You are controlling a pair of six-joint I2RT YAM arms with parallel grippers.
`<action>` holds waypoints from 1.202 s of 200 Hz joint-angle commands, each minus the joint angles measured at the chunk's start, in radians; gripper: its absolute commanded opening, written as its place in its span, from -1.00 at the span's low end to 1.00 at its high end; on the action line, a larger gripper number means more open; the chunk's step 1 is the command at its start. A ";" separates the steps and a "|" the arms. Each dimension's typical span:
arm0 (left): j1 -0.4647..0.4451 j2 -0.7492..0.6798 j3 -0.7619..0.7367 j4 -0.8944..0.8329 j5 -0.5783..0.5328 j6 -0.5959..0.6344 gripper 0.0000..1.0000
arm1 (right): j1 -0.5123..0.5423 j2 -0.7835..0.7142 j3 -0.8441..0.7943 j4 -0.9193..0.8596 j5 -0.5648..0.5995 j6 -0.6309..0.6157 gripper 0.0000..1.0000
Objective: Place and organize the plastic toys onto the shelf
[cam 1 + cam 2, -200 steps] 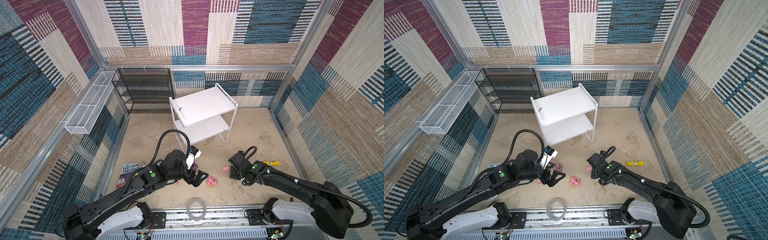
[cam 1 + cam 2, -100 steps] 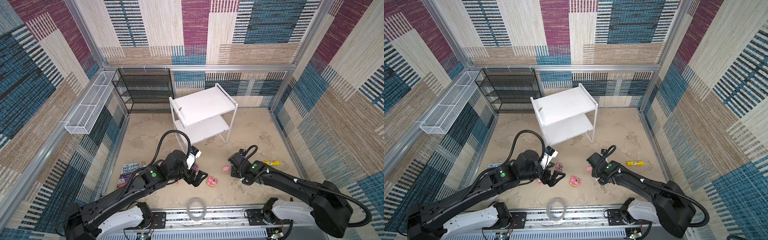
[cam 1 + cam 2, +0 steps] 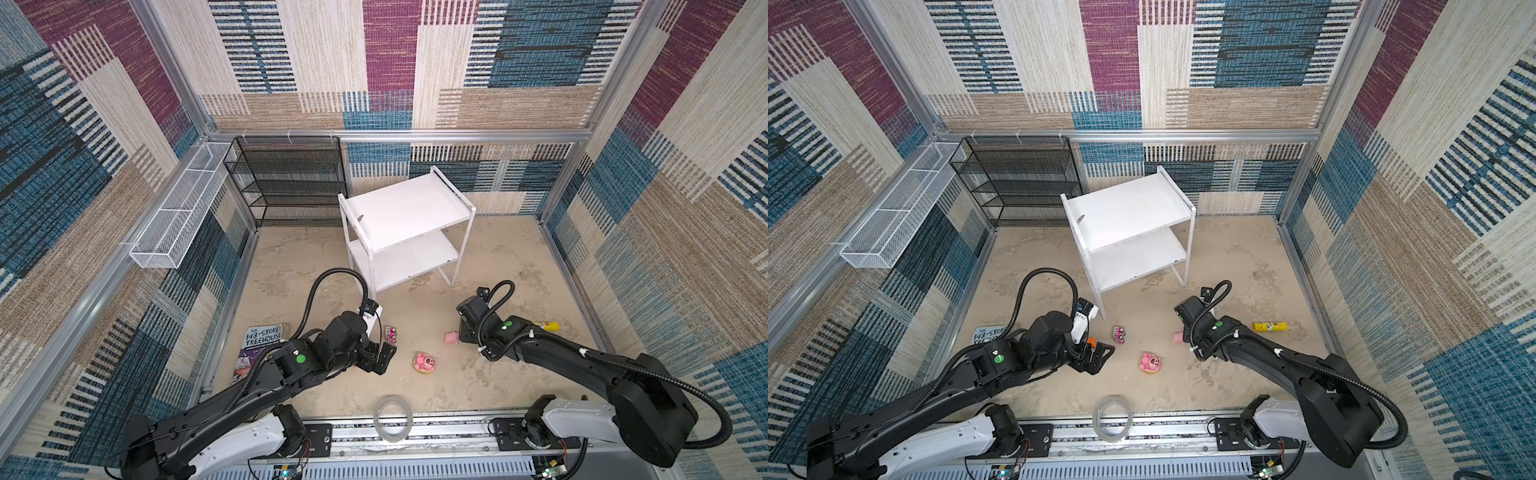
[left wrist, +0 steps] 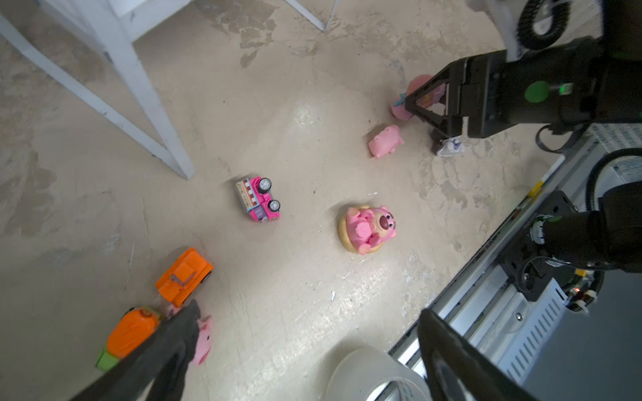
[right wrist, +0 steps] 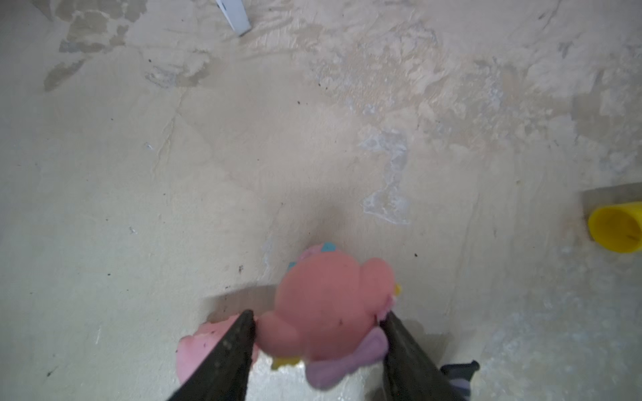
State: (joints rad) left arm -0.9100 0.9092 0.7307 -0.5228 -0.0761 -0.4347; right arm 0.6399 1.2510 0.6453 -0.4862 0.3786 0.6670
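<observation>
My right gripper (image 5: 318, 323) is shut on a pink figure (image 5: 333, 305) with a purple bow, one finger touching each side of it, low over the floor. A pink pig (image 5: 194, 350) lies beside it and shows in both top views (image 3: 451, 337) (image 3: 1178, 337). My left gripper (image 4: 309, 333) hangs open and empty. Next to one of its fingers (image 4: 166, 340) lie an orange car (image 4: 184, 277), a green-orange car (image 4: 130, 331) and a second pink pig (image 4: 203, 342). A pink multicolour car (image 3: 390, 333) and a pink bear (image 3: 424, 362) lie between the arms. The white shelf (image 3: 407, 212) stands behind, both boards bare.
A tape roll (image 3: 392, 417) lies at the front rail. A purple-covered book (image 3: 259, 345) lies at the left, a yellow tube (image 3: 546, 325) at the right. A black mesh rack (image 3: 291, 178) and a white wire basket (image 3: 178, 216) stand at the back left.
My left gripper has drawn back a little to the left, still open. The right arm has moved a little toward the back and stays over the pink figure.
</observation>
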 commanded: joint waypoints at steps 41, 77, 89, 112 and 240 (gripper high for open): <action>0.005 0.006 0.003 -0.203 -0.203 -0.137 0.98 | -0.009 -0.057 -0.007 0.004 0.006 -0.044 0.61; 0.005 0.024 -0.022 -0.155 -0.123 -0.129 0.98 | -0.008 -0.062 0.060 -0.035 -0.010 -0.107 0.82; 0.004 0.040 -0.024 -0.124 -0.091 -0.125 0.97 | -0.008 -0.057 0.093 -0.052 -0.006 -0.145 0.87; 0.005 0.089 -0.032 -0.051 -0.053 -0.128 0.96 | -0.006 -0.057 0.128 -0.055 -0.039 -0.217 0.90; -0.055 0.365 -0.112 0.409 -0.213 -0.183 0.63 | 0.018 -0.287 0.009 0.047 -0.173 -0.254 0.91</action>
State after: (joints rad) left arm -0.9436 1.2552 0.6495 -0.2535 -0.1867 -0.5949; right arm 0.6525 0.9859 0.6605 -0.4797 0.2165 0.4145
